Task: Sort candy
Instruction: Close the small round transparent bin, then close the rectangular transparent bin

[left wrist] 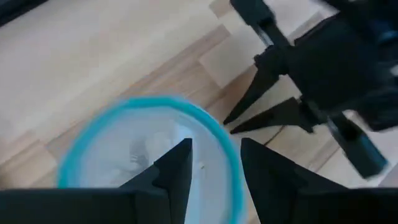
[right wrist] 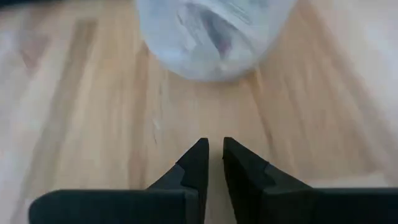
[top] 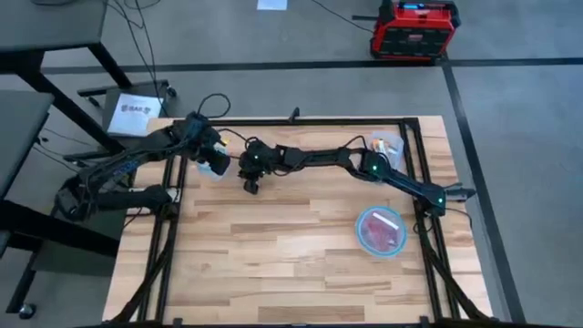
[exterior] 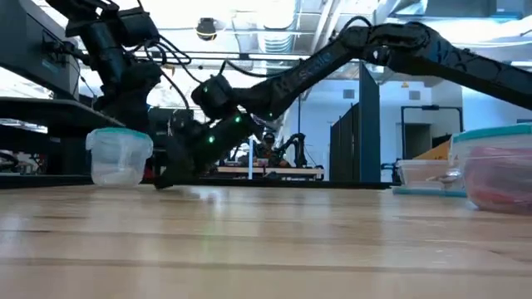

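Note:
A clear blue-rimmed container [top: 209, 171] [exterior: 119, 155] stands at the table's far left, and pale silvery-wrapped candy [right wrist: 205, 31] shows through its wall. My left gripper [left wrist: 216, 163] [top: 215, 160] hovers open just above its rim, with nothing between the fingers. My right gripper [right wrist: 212, 149] [top: 250, 185] is just right of the container, low over the bare wood. Its fingers point down, nearly together, with nothing between them. A second container [top: 381, 230] at the near right holds red candy [exterior: 499, 178].
A third clear container [top: 387, 144] [exterior: 428, 174] stands at the far right corner. The right arm [top: 319, 157] stretches across the far part of the table from right to left. Bare wood [top: 273, 264] fills the middle and near part.

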Motion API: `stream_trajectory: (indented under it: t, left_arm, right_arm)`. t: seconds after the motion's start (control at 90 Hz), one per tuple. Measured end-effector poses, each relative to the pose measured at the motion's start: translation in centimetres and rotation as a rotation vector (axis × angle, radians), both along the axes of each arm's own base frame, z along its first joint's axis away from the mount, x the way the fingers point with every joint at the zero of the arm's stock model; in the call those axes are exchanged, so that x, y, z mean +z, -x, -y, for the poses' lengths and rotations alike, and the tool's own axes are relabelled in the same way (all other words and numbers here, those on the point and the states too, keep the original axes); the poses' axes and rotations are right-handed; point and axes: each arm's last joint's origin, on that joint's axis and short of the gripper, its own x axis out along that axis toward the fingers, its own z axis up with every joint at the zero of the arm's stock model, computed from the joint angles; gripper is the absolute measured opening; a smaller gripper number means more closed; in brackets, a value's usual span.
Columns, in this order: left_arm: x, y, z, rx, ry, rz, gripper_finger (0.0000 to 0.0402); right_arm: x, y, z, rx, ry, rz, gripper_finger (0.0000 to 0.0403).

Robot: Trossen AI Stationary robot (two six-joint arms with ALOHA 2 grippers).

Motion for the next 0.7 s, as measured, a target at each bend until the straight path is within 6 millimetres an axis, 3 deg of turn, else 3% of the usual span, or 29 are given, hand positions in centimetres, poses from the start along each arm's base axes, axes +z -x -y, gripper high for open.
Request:
stream_trajectory:
  t: [0.144, 0.278, 0.378, 0.511, 0.7]
  left_arm:
    - [0.1, -0.5, 0.4, -0.029, -0.009, 0.014, 0.0123]
    - [1.0, -0.7, 0.3, -0.058, -0.049, 0.026, 0.0123]
    - [2.0, -1.0, 0.2, -0.088, -0.093, 0.042, 0.0123]
    - [3.3, -1.5, 0.1, -0.124, -0.159, 0.084, 0.0123]
    - [3.8, -2.2, -0.1, -0.167, -0.232, 0.122, 0.0123]
  right_arm:
    - [1.9, 0.4, -0.1, 0.005, -0.01, -0.025, 0.0038]
    - [4.9, 1.2, -1.0, 0.034, -0.02, -0.06, 0.0038]
    - [9.7, 2.3, -2.7, 0.118, 0.034, -0.057, 0.0038]
    - [17.0, 5.5, -4.1, 0.137, 0.132, -0.091, 0.0038]
    - [21.1, 9.8, -3.1, 0.051, 0.105, -0.21, 0.0032]
